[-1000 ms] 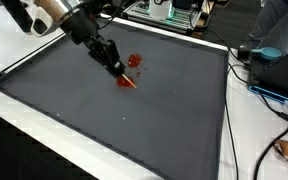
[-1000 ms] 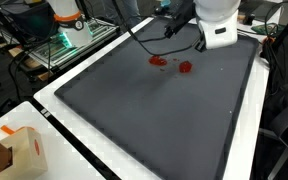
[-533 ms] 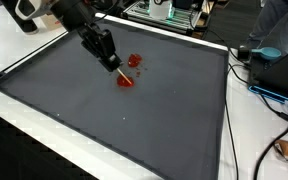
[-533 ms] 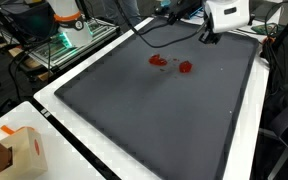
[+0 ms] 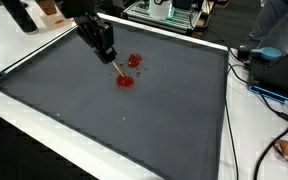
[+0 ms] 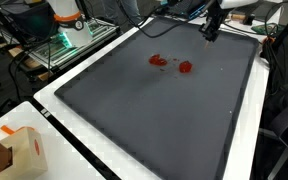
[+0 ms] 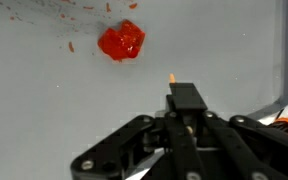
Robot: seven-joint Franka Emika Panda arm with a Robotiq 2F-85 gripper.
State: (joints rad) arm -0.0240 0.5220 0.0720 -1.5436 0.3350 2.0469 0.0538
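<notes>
In an exterior view the gripper [image 5: 109, 56] hangs in the upper left of the frame, angled down and to the right over a dark grey mat [image 5: 134, 125]. Its claw is pressed together on a thin pale stick [image 5: 116, 66], which runs on down and to the right from the fingertips. The stick's tip ends just up and left of a red blob [image 5: 125, 82]; whether the two touch cannot be told. A second blob [image 5: 135, 61] lies just up and right of the first, near the stick but apart from it. Both blobs sit in the upper middle of the mat, which lies on a white table [image 5: 259, 130].

In the wrist view the gripper [image 7: 187, 97] comes in from the bottom edge, its fingers closed at the lower right of centre. The stick's orange tip [image 7: 171, 76] pokes out just above them. A red blob [image 7: 121, 42] lies in the upper middle of this frame, up and left of the tip and clear of it; which of the two it is cannot be told. Small red specks [image 7: 74, 15] are scattered along the top edge.

In an exterior view taken from elsewhere, the gripper [image 6: 211, 33] shows at the top right, over the far side of the mat [image 6: 154, 120], and the two blobs [image 6: 185, 67] [image 6: 158, 60] lie side by side below and left of it. The stick is too thin to make out there. A cardboard box [image 6: 22, 150] stands at the lower left, off the mat
</notes>
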